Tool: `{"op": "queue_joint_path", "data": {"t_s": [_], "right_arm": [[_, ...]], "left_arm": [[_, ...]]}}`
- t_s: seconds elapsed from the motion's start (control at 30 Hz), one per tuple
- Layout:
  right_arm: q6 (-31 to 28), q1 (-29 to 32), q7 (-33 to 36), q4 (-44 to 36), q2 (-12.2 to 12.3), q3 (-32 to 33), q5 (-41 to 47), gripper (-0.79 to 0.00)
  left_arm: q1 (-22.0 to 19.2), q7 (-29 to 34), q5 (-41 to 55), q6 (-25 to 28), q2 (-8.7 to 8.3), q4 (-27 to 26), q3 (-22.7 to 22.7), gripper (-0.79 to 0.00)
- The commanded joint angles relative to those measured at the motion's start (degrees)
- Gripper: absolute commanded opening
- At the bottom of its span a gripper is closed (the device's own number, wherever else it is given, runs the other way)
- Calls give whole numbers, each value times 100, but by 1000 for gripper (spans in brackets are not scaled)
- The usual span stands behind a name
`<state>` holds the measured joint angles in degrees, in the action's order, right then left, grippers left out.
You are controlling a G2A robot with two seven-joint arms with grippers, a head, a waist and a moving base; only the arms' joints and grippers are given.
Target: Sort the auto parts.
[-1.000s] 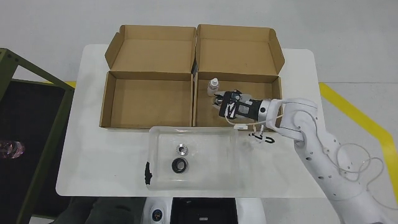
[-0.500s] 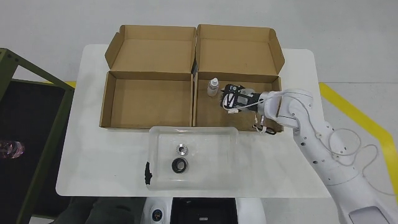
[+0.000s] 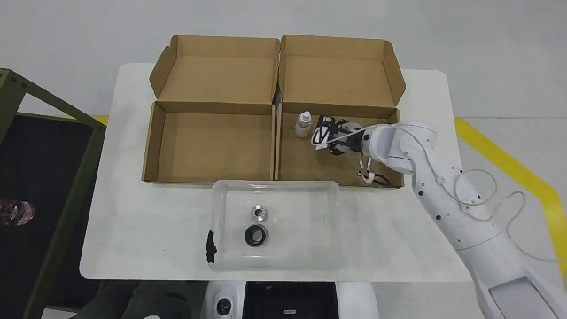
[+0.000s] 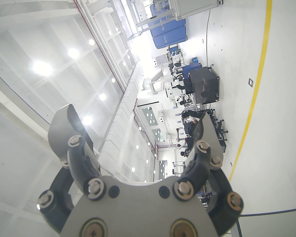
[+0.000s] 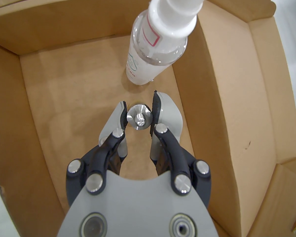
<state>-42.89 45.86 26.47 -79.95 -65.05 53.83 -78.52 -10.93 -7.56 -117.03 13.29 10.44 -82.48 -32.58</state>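
Observation:
My right gripper (image 5: 138, 119) is shut on a small round silver metal part (image 5: 139, 120), low over the floor of the right cardboard box (image 3: 383, 174). A clear bottle with a white cap (image 5: 160, 40) stands upright just beyond the fingertips; from above the bottle (image 3: 304, 123) sits at the box's far-left corner with the gripper (image 3: 322, 135) beside it. In the clear plastic tray (image 3: 330, 250) at the table's front lie a silver part (image 3: 258, 212) and a black ring (image 3: 257, 235). My left gripper (image 4: 135, 122) points up at a ceiling, open and holding nothing.
A second open cardboard box (image 3: 164, 155) stands to the left of the first, both with lids folded back. A small black piece (image 3: 211, 248) lies at the tray's left edge. The white table (image 3: 133, 221) has free room on its left side.
My right arm has swung left and farther into the right box with the silver part, ending close beside the bottle.

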Motion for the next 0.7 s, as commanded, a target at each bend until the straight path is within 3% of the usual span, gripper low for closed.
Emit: {"op": "queue_joint_path", "data": {"t_s": [0.0, 0.1, 0.2, 0.3, 0.67], "right_arm": [[22, -40, -5, 79, -19, -41, 10, -739], [45, -86, -12, 190, -45, -95, 25, -705], [60, -122, -37, 270, -68, -129, 74, -570], [67, -119, -83, 266, -76, -115, 148, -514], [-102, 152, -254, -192, 44, 360, 418, -453]], "left_arm": [[0, 0, 0, 0, 0, 0, 0, 0], [0, 0, 0, 0, 0, 0, 0, 0], [0, 0, 0, 0, 0, 0, 0, 0], [0, 0, 0, 0, 0, 0, 0, 0], [0, 0, 0, 0, 0, 0, 0, 0]]}}
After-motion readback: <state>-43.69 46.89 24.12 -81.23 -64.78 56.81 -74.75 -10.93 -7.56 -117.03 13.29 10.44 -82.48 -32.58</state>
